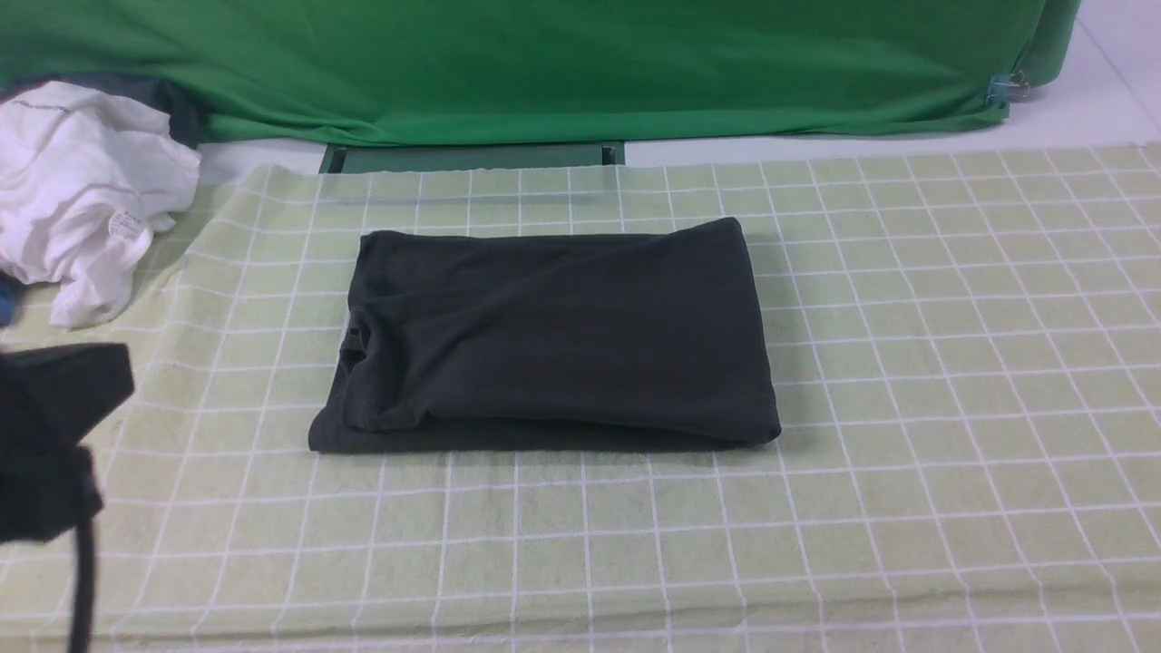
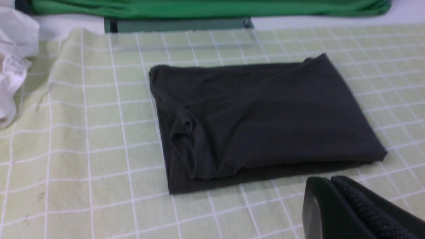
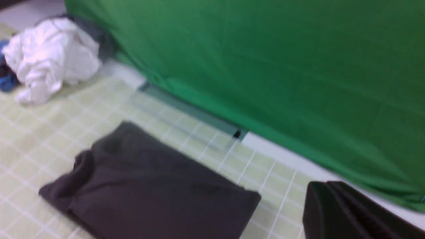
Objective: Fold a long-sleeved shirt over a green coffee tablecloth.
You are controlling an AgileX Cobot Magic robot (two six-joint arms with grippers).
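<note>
Closed, empty left end effector (image 2: 332, 186) nears folded long-sleeved shirt (image 1: 553, 336) on green coffee tablecloth (image 1: 952, 408).

The left arm (image 1: 50, 435) is a matte black block with a thin black cable hanging from it. Both grippers (image 2: 332, 186) (image 3: 327, 189) have smooth black fingers (image 2: 315, 205), one seemingly ribbed inside.

The front view looks forward and down over the green coffee tablecloth (image 1: 907, 408), while both wrist views, the right somewhat blurred, share the folded long-sleeved shirt (image 1: 553, 336) from nearer.
</note>
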